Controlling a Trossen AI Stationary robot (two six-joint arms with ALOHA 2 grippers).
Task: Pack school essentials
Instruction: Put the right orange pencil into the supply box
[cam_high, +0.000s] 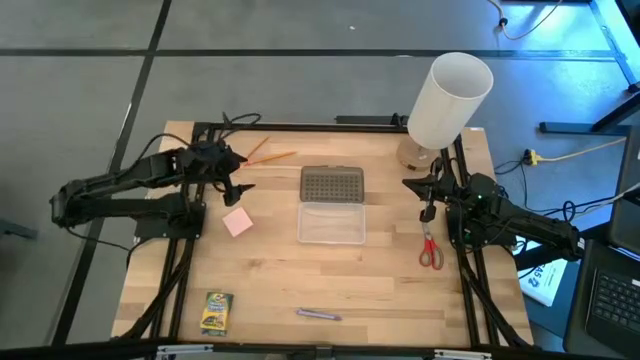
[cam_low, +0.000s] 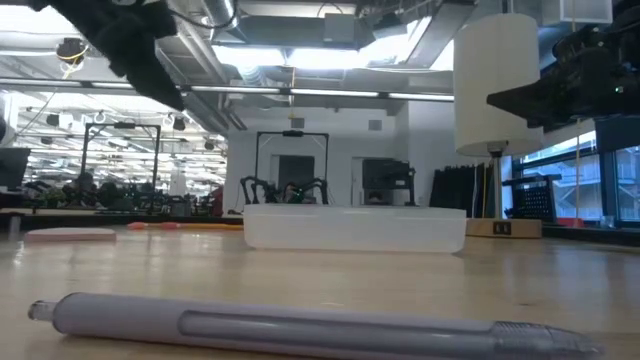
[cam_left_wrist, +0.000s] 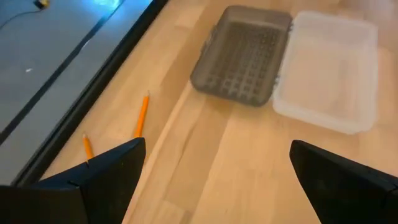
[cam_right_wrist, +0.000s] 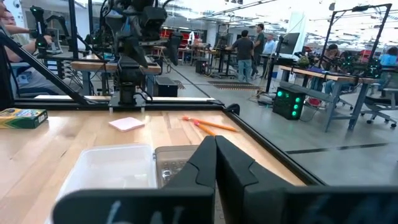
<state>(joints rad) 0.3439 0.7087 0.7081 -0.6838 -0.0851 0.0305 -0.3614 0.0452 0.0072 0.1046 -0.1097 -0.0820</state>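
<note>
My left gripper (cam_high: 238, 172) (cam_left_wrist: 217, 149) hangs open above the table, between the two orange pencils (cam_high: 265, 153) (cam_left_wrist: 142, 116) and the pink sticky-note pad. My right gripper (cam_high: 425, 190) (cam_right_wrist: 214, 142) is shut and empty, raised just far of the red-handled scissors (cam_high: 430, 250). The green-yellow crayon box (cam_high: 216, 312) and purple pen (cam_high: 318, 314) (cam_low: 300, 322) lie flat near the table's near edge. All of these rest flat on the wood.
The open clear case (cam_high: 332, 222) with its grey dimpled lid (cam_high: 332, 183) folded back sits mid-table. A tall white cylinder (cam_high: 450, 100) stands at the far right corner. Black frame rails (cam_high: 300, 127) border the table. People stand in the room beyond.
</note>
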